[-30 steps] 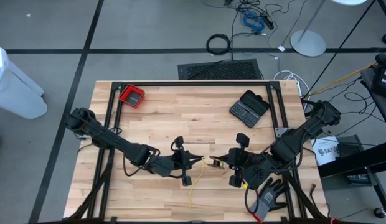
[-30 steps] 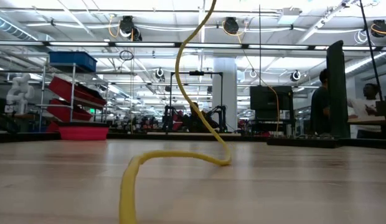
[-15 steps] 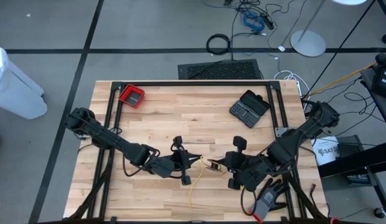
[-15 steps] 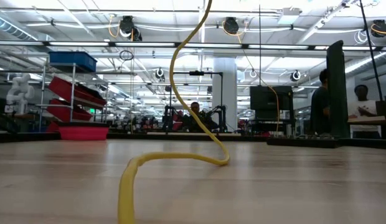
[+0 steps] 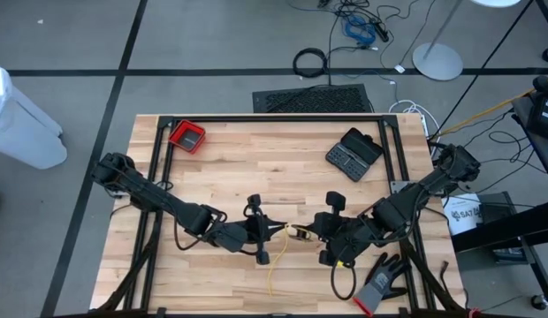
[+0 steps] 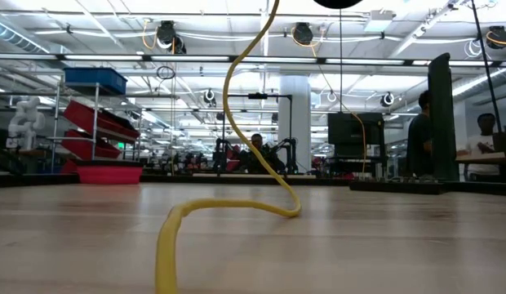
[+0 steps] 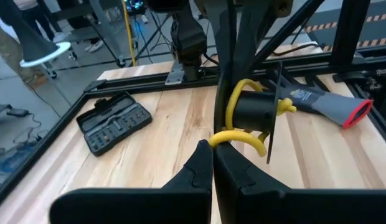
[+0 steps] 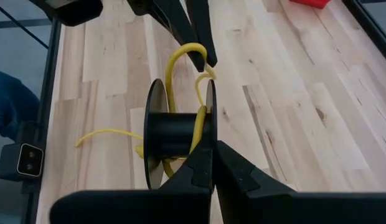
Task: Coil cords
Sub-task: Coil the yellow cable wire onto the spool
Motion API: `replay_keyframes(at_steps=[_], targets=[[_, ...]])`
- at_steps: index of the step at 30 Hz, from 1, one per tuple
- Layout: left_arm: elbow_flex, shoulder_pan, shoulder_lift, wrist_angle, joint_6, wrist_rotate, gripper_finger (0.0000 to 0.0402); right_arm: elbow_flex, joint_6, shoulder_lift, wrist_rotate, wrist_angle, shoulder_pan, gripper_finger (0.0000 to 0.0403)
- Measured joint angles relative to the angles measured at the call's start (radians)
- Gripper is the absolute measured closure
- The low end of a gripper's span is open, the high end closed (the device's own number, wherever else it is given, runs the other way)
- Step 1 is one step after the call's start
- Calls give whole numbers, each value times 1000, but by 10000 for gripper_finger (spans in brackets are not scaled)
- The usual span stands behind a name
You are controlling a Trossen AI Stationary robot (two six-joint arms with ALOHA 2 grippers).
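Observation:
A thin yellow cord [image 6: 237,98] hangs from above. It bends onto the wooden table [image 5: 256,168] and trails toward the near edge [image 5: 272,281]. Its upper part is wound on a small black spool [image 8: 177,134], which also shows in the left wrist view [image 7: 255,112]. My left gripper [image 5: 281,230], also seen in its own wrist view [image 7: 211,146], is shut on the cord just left of the spool. My right gripper [image 5: 309,235], likewise seen from its wrist [image 8: 213,149], is shut on the spool. Both are above the table's near middle. My left gripper pinches the yellow cord between its fingertips [image 8: 202,59] at a short loop just off the spool [image 7: 233,134]. The fingers come nearly level from the table's left. From the pinch the cord arcs slack to the spool. My right gripper pinches the rim of one spool flange [image 8: 208,127] between its two fingers. The fingers slant down from the table's right. The spool is lifted clear of the table.
A red tray [image 5: 187,135] sits at the far left and an open black tool case [image 5: 353,155] at the far right. A grey-black glove with a red cuff [image 5: 380,283] lies at the near right edge. Black frame rails [image 5: 274,117] border the table.
My right gripper has carried the spool a little toward the table's left and down, closer to my left gripper. The hanging yellow cord has swung slightly, while its end on the table stays put.

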Motion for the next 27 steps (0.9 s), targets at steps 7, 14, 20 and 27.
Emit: replay_keyframes(at_steps=[7,14,20,27], targets=[[1,0,-1,-19,0,3,365,0,0,0,0,-4,0,403],[1,12,-1,-164,-98,1,283,0,0,0,1,-10,0,403],[1,29,-1,-240,-132,-6,249,0,27,0,1,-49,0,403],[1,29,-1,-291,-148,56,244,0,75,0,-25,-96,0,403]])
